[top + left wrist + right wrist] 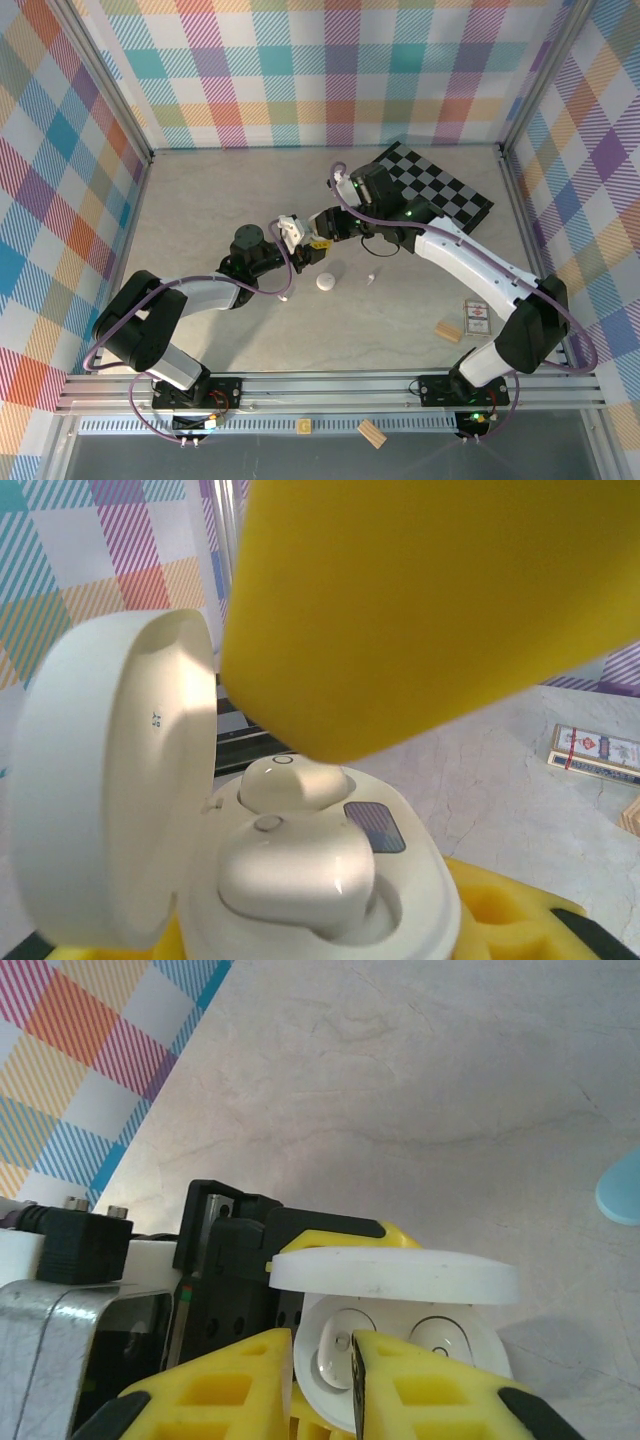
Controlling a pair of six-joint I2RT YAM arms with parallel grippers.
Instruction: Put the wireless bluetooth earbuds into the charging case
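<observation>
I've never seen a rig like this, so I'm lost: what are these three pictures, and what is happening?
Two robot arms work at a table. One picture looks down from above; the other two come from cameras on each arm's wrist. The left gripper holds an open white case with two white buds seated inside. The right gripper's yellow fingers sit either side of one bud; whether they grip it, I can't tell. On the table lie a round white piece, a loose bud, a wooden block, a card pack and a checkered board.
</observation>
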